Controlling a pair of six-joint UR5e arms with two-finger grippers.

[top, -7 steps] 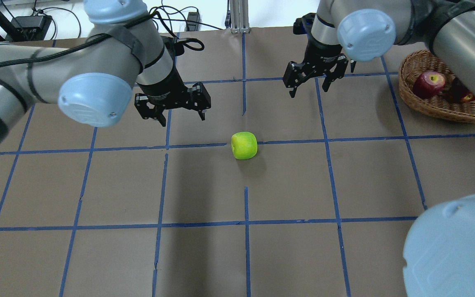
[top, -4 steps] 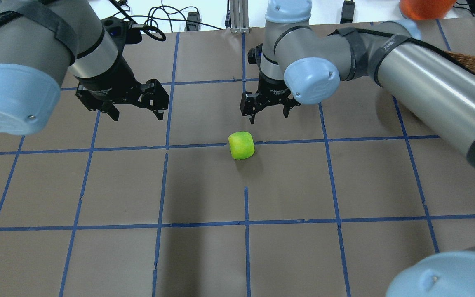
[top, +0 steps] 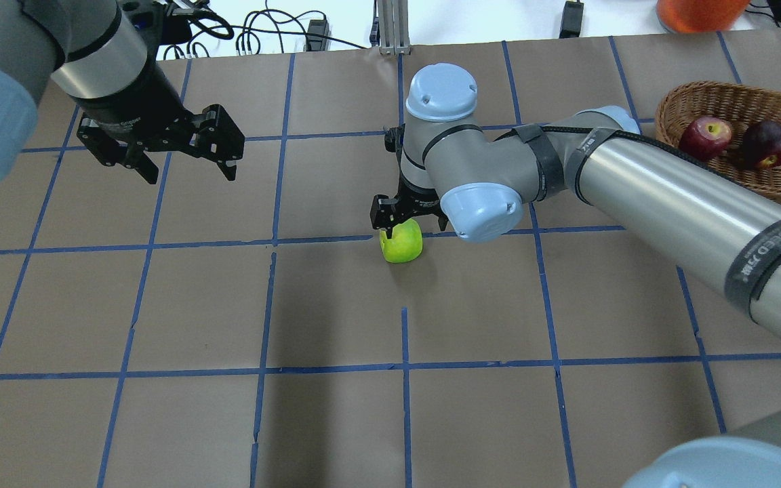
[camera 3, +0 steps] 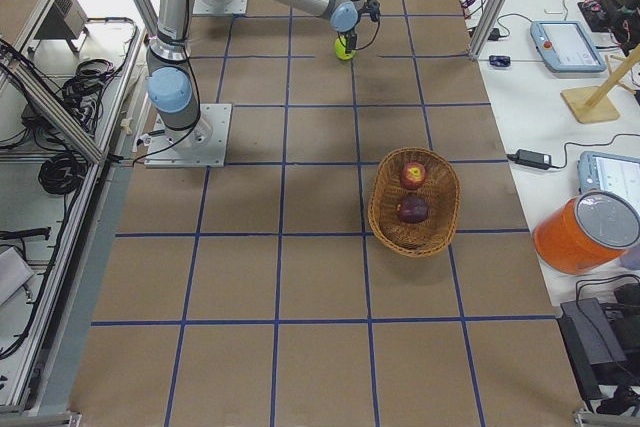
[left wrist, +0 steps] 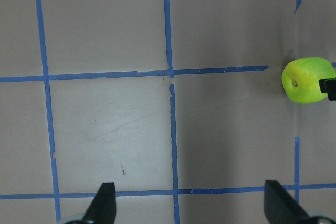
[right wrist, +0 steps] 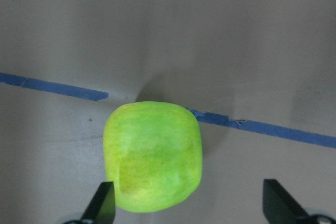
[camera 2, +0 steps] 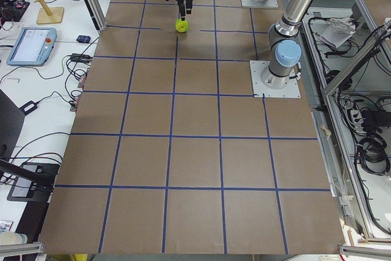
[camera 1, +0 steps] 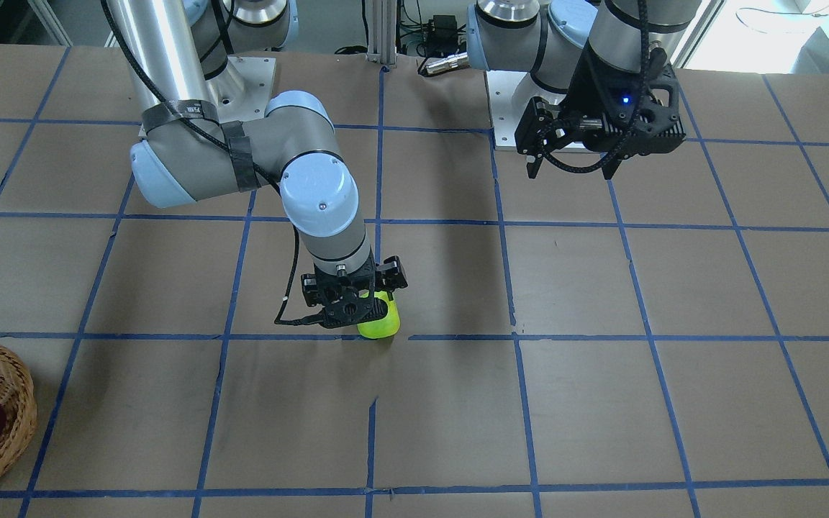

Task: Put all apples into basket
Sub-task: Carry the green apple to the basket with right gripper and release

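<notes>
The yellow-green apple (top: 402,242) lies on the brown table near its middle, on a blue tape line. My right gripper (top: 409,220) is open and low over it. In the right wrist view the apple (right wrist: 152,156) sits between the fingers, closer to the left finger (right wrist: 102,205), with no grip. The red apple (top: 704,137) and the dark maroon apple (top: 767,144) lie in the wicker basket (top: 675,112) at the far right. My left gripper (top: 190,175) is open and empty, raised at the far left. Its wrist view shows the green apple (left wrist: 306,80) at the right edge.
An orange container (top: 699,10) stands beyond the table's far right corner. Cables and an aluminium post (top: 390,27) are along the far edge. The arm base plates (camera 1: 529,122) sit at the robot's side. Blue tape lines grid the table.
My right arm has swung from near the basket to the middle and lowered its open gripper over the green apple. My left gripper has moved further left. The apple has stayed put.
</notes>
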